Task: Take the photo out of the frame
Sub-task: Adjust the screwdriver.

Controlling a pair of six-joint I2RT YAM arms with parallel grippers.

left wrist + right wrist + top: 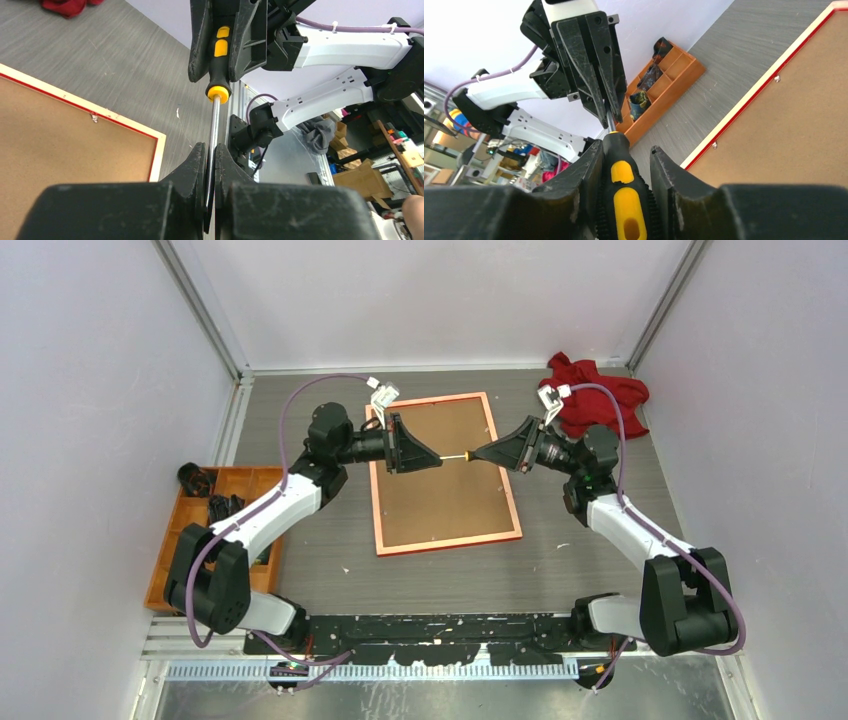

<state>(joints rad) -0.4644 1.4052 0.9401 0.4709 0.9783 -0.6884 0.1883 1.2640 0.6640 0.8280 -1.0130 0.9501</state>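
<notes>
Observe the thin red rectangular frame (447,543) lying back-up on the grey table (450,580), with its brown backing board (440,500) showing. Above it, the left gripper (438,457) clamps the shaft of the black-and-yellow screwdriver (457,455). The right gripper (478,454) grips its handle.

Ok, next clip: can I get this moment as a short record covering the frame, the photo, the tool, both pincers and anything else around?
frame: lying flat, back side up
backing board: brown, in place inside the frame
photo: not visible
screwdriver: held roughly level above the backing board
left pincer: shut on the metal shaft
right pincer: around the black-and-yellow handle; firm grip unclear
red cloth: bunched at the far right corner
orange tray: at the left, dark parts inside
</notes>
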